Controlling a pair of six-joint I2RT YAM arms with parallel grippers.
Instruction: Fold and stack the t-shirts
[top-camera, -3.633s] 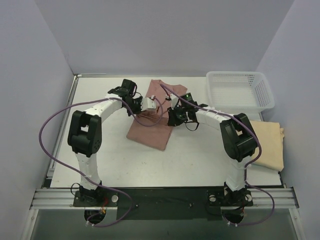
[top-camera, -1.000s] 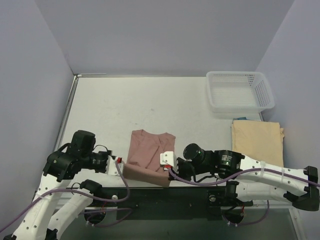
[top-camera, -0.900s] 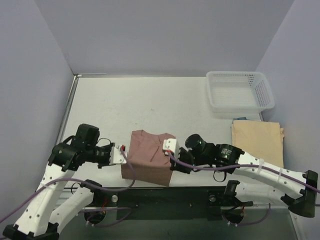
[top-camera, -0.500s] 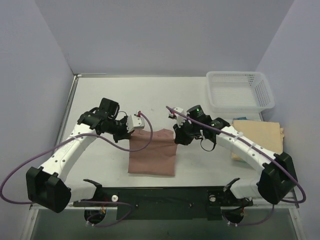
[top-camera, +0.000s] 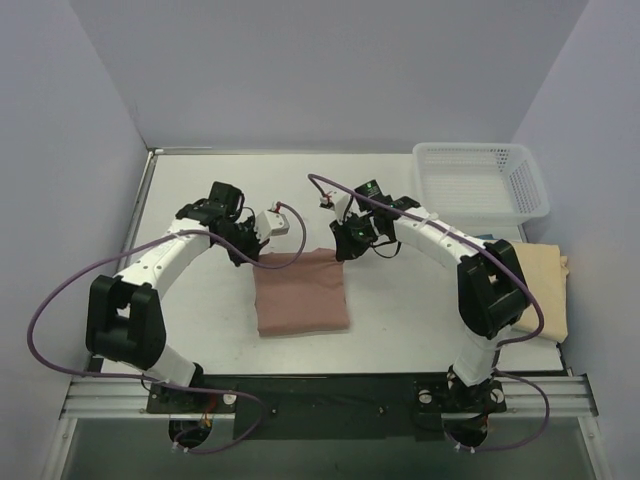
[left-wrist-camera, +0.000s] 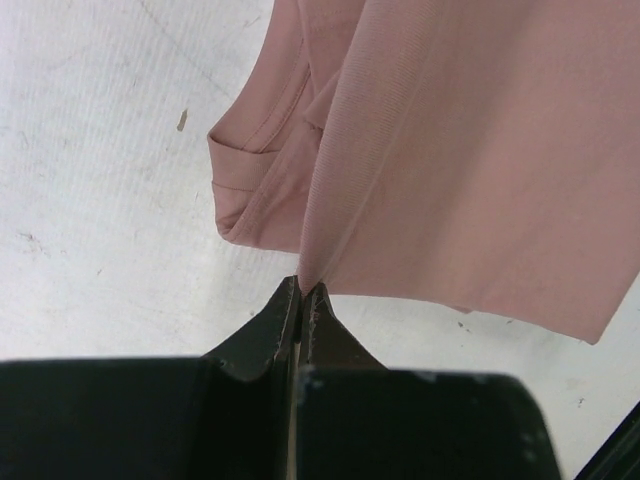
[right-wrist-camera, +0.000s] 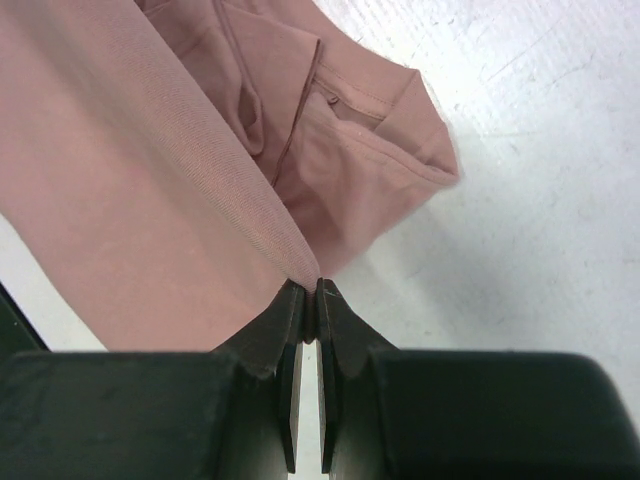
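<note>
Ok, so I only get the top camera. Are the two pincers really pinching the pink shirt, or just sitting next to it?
Observer: The left wrist camera shows the left pincer shut tight on a thin corner of the pink shirt.
Operator: And the other one?
Observer: The right wrist camera shows the right pincer shut on a corner of the same shirt, with the cloth between its tips.
Operator: Is it just one layer of cloth there?
Observer: No. Past the right pincer, more of the shirt is tucked under the top sheet, and its stitched edges lie on the white table.
</note>
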